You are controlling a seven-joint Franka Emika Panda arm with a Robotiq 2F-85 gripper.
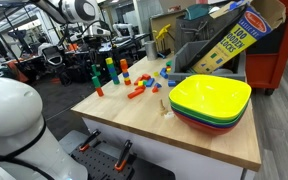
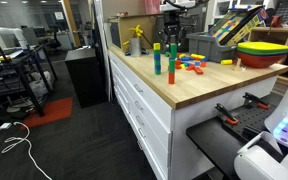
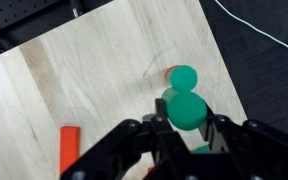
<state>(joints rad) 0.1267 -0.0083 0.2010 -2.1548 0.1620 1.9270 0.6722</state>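
- While the end effector is clenched on a green cylinder, with its dark fingers pressing at 9 and 3 o'clock of the round top, that cylinder stands close to the counter's edge in the wrist view.
- At 12 o'clock of it, just beside it and possibly touching, is a second green cylinder. A small orange piece peeps out at that one's 10 o'clock.
- A red block lies flat at 8 o'clock, well apart, with bare wood between it and the fingers.
- In an exterior view, scattered blocks in red, blue and yellow lie across the middle of the counter. A stack of bowls, yellow on top, sits near the front corner at 3 o'clock of them, and a tilted blocks box stands behind.
- The counter is pale wood with a light grain, and white drawers sit beneath it.
- Around it is a workshop with desks and chairs, a dark floor and a white cable trailing across that floor.
- The counter's edge runs from 12 to 4 o'clock, near the held cylinder at its 3 o'clock side, and the floor lies beyond it.
- Open wood spreads from 9 to 11 o'clock of the end effector.
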